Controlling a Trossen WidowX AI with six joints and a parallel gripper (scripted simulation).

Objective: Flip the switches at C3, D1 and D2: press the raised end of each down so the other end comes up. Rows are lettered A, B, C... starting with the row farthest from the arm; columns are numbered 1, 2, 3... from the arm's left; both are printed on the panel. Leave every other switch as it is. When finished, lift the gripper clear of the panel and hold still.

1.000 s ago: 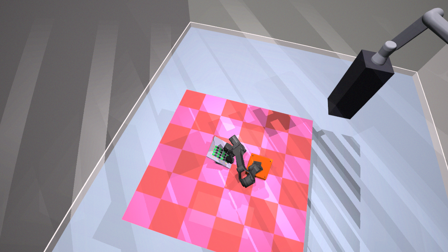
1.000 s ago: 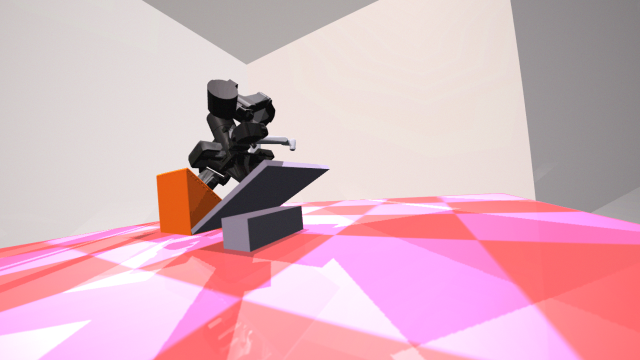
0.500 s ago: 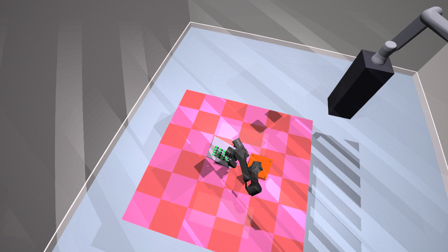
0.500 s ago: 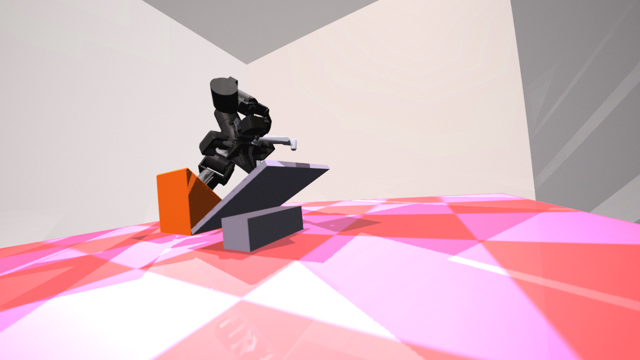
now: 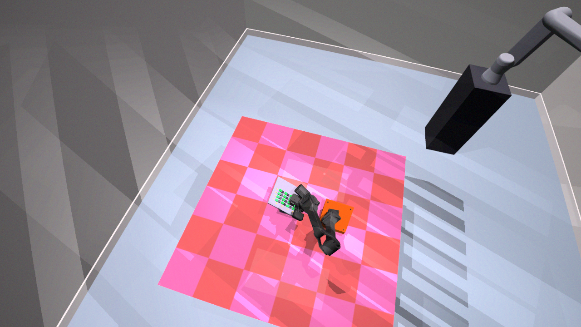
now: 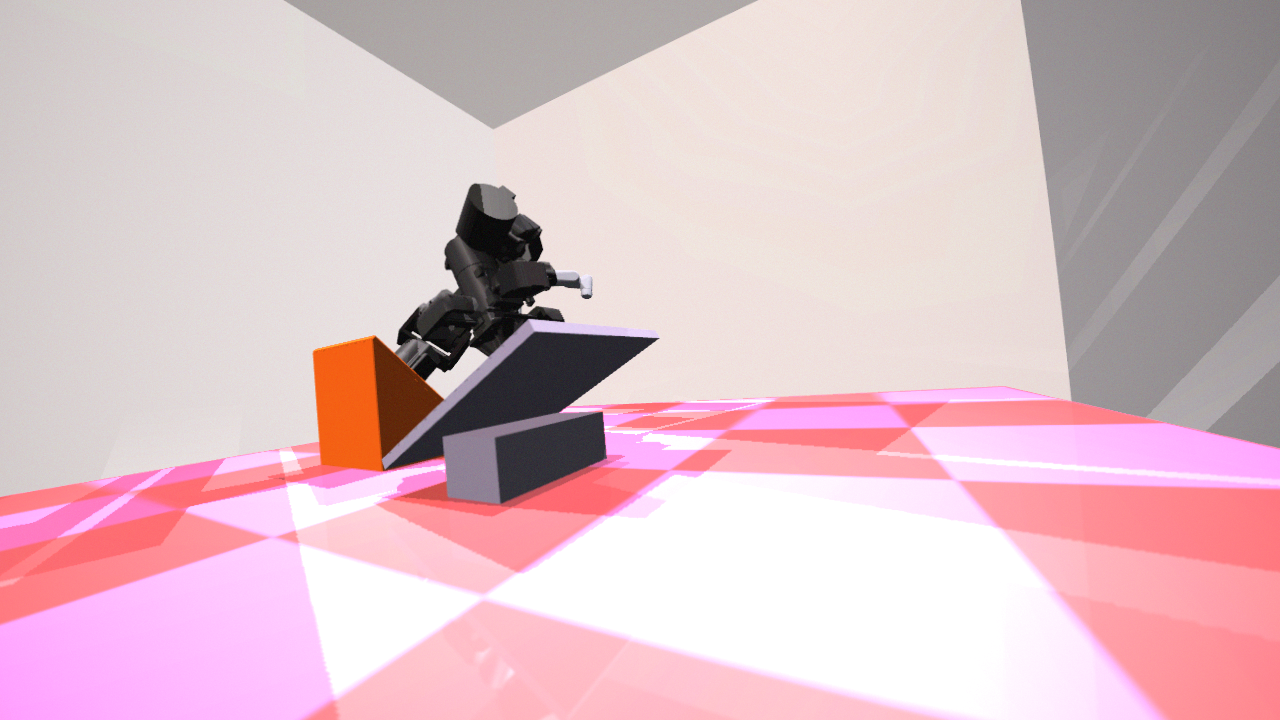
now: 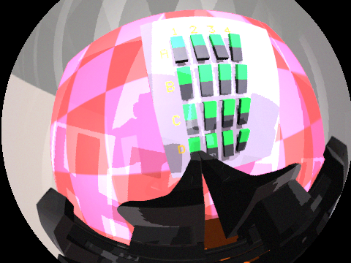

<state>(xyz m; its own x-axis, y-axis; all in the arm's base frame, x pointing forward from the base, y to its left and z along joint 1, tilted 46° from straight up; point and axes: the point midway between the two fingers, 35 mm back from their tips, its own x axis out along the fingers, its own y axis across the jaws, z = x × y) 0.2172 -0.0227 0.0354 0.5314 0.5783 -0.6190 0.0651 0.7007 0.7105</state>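
Observation:
The white switch panel [image 5: 278,185] [image 7: 254,60] rests tilted on the checkered mat; the exterior view shows only its dark underside [image 6: 546,376]. It carries four rows of green-and-grey rocker switches, lettered A to D and numbered 1 to 4. My gripper [image 5: 293,203] [image 7: 198,155] is shut and empty. In the wrist view its tips sit at the near edge of row D, between switch D1 [image 7: 194,143] and switch D2 [image 7: 212,142]. The near ends of both are hidden by the fingers. Switch C3 [image 7: 227,113] lies further up and to the right, green end far.
The arm stands on an orange wedge base [image 5: 343,211] [image 6: 344,407] right behind the panel. A grey block [image 6: 523,452] props the panel's far side. A dark box on a grey boom [image 5: 467,107] hangs over the table's far right. A low wall [image 5: 194,109] rims the table.

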